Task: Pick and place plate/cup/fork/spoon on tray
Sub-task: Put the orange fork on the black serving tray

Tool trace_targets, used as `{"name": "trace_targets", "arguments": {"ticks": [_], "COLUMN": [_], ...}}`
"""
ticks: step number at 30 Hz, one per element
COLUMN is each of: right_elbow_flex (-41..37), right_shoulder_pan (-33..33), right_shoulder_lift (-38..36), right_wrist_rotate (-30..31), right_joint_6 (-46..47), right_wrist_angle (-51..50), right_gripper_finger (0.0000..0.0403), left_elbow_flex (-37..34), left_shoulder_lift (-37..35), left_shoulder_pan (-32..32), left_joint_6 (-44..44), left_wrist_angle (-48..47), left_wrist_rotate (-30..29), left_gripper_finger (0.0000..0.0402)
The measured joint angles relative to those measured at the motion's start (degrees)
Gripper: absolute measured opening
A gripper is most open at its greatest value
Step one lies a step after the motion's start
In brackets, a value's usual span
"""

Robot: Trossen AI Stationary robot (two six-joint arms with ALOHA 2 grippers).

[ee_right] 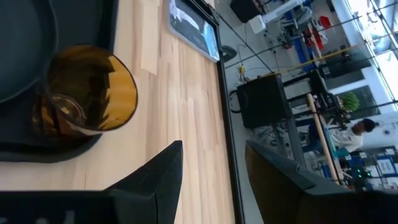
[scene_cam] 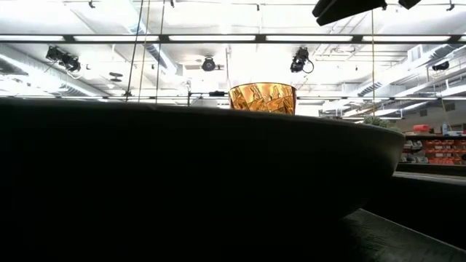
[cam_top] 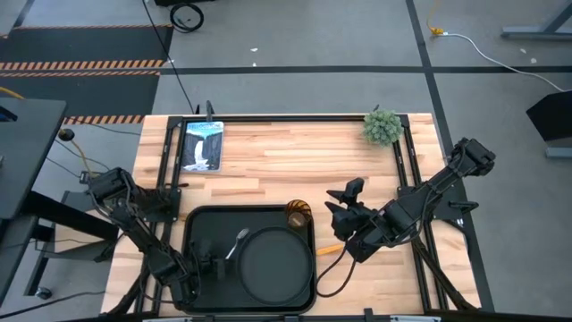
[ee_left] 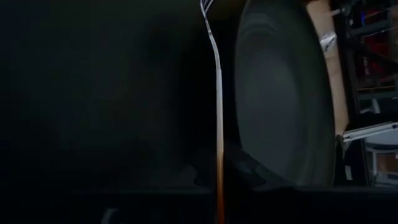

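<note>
The round matte black plate (scene_cam: 218, 175) stands so close to the low camera that its dark side fills most of that view and hides nearly all of the large black rectangular tray (cam_top: 198, 221) under it. Only the upper part of the small translucent amber cup (scene_cam: 263, 97) shows above the plate's rim.

From above, the plate (cam_top: 273, 261) lies in the right half of the tray. The cup (cam_top: 298, 215) stands in the tray's far right corner, just beside the plate. The small fork with silver tines and an orange handle (cam_top: 238, 242) lies on the tray, left of the plate, with its tines near the plate's rim. The left claw (cam_top: 207, 266) is low over the tray at the handle end. In the left wrist view it is closed on the fork's handle (ee_left: 219, 180), but the fingers are dark and hard to make out.

An orange handle (cam_top: 329, 249), probably of the spoon, lies on the light wooden surface (cam_top: 295, 161) right of the tray; the right arm covers its bowl. The right claw (cam_top: 342, 207) hangs above the surface near the cup, its fingers (ee_right: 163, 171) spread apart and empty.

A small green plant (cam_top: 382, 127) and a picture card (cam_top: 202, 145) lie at the far side of the surface. The room behind has bright ceiling lights, and a person (ee_right: 351, 134) shows far away.
</note>
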Motion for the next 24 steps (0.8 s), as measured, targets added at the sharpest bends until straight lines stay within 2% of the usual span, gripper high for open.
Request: {"name": "trace_targets", "arguments": {"ticks": [12,20,24], "right_elbow_flex": [0.0,0.0,0.0], "right_shoulder_pan": [0.1,0.2,0.2], "right_shoulder_lift": [0.0,0.0,0.0], "right_wrist_rotate": [-0.9,-1.8,-1.8], "right_joint_6": [-0.6,-1.0,-1.1], "right_wrist_angle": [0.7,1.1,1.1], "right_gripper_finger": [0.018,0.018,0.0178], "left_elbow_flex": [0.0,0.0,0.0], "left_shoulder_lift": [0.0,0.0,0.0], "left_shoulder_pan": [0.1,0.0,0.0], "left_joint_6": [0.4,1.3,1.4], "left_wrist_angle": [0.0,2.4,2.5], "left_wrist_rotate": [1.7,7.6,8.6], "left_gripper_finger": [0.0098,0.0103,0.0103]}}
